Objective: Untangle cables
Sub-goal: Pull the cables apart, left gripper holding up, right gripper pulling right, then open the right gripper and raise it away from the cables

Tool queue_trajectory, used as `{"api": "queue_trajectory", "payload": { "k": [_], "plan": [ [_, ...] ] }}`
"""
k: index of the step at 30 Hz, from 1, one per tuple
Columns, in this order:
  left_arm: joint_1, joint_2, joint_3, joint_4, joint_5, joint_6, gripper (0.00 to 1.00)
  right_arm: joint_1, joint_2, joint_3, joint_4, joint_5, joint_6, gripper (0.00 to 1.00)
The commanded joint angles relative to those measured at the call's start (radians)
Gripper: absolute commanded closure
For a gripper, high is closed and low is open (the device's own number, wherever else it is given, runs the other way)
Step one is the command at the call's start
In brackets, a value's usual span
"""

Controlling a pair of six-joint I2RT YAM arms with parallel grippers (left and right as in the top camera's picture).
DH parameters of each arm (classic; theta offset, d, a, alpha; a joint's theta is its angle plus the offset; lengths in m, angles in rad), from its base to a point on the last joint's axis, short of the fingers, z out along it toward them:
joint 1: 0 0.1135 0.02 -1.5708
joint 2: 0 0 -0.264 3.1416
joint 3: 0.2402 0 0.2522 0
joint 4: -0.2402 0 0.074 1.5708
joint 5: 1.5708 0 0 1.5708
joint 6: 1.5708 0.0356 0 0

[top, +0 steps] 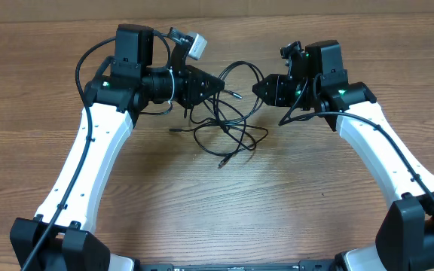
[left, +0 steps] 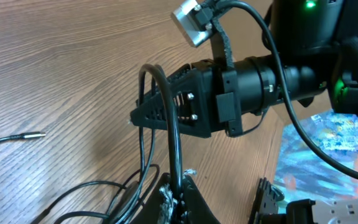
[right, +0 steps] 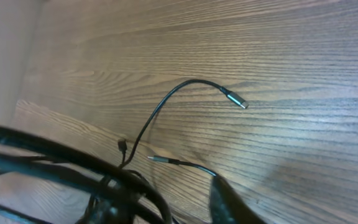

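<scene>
Left gripper (left: 178,194), bottom centre of its wrist view, seems clamped on the cables (left: 173,130), one strand rising upward and arching across the right gripper (left: 138,117) mid-frame, whose jaw gap I cannot tell.

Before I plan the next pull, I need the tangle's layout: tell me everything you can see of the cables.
The cables are thin, black, flexible cords with small metallic plug ends, hanging in a loose tangle of overlapping loops above the wooden table between the two arms. Several plug ends hang free. One strand rises into the shut left gripper and arches close by the right gripper.
</scene>
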Motion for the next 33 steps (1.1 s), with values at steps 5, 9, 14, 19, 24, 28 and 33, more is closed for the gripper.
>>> {"api": "queue_trajectory", "payload": {
  "k": [5,9,14,19,24,28,33],
  "plan": [
    [-0.001,-0.004,0.017,0.005,0.039,0.020,0.96,0.005,-0.021,0.025,0.009,-0.006,-0.008,0.96],
    [-0.002,-0.004,0.017,-0.006,-0.076,0.019,0.96,0.005,-0.021,0.025,-0.004,-0.005,-0.008,0.96],
    [-0.002,-0.003,0.015,-0.074,-0.305,0.019,0.94,0.005,-0.021,0.025,-0.043,0.063,-0.009,0.96],
    [-0.002,0.003,0.014,-0.169,-0.517,0.019,0.79,0.005,-0.041,0.055,-0.098,0.163,-0.035,0.96],
    [-0.002,0.003,0.013,-0.229,-0.576,0.019,0.47,0.005,-0.086,0.158,-0.195,0.357,-0.035,0.96],
    [-0.002,0.003,0.013,-0.235,-0.576,0.019,0.46,0.005,-0.116,0.273,-0.272,0.475,-0.035,0.96],
    [-0.002,0.003,0.013,-0.235,-0.576,0.019,0.45,0.005,-0.156,0.397,-0.296,0.471,-0.085,0.96]
  ]
}}
